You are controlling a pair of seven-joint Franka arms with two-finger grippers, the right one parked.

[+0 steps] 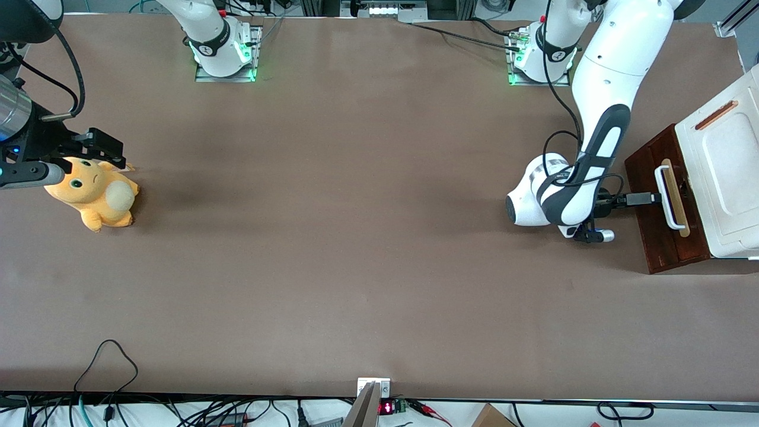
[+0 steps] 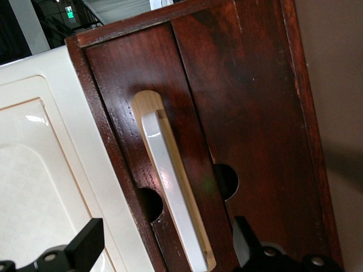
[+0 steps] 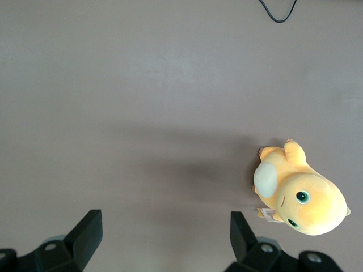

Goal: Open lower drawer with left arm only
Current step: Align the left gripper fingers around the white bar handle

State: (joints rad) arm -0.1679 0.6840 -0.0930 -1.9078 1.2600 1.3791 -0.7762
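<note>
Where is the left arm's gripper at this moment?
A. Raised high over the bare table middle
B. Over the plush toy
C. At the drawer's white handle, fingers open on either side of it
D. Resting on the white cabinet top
C: the gripper reaches the handle on the lower drawer, one open finger on each side.

A yellow-orange plush toy (image 3: 300, 195) lies on its side on the plain brown table (image 3: 142, 113), showing a pale round belly patch and a green eye, with a small white tag at its underside. A soft shadow darkens the table just beside the toy. A loop of thin black cable (image 3: 278, 11) rests on the table well apart from it, and two black fingers (image 3: 85, 232) of the parked arm's own gripper stand spread wide.
</note>
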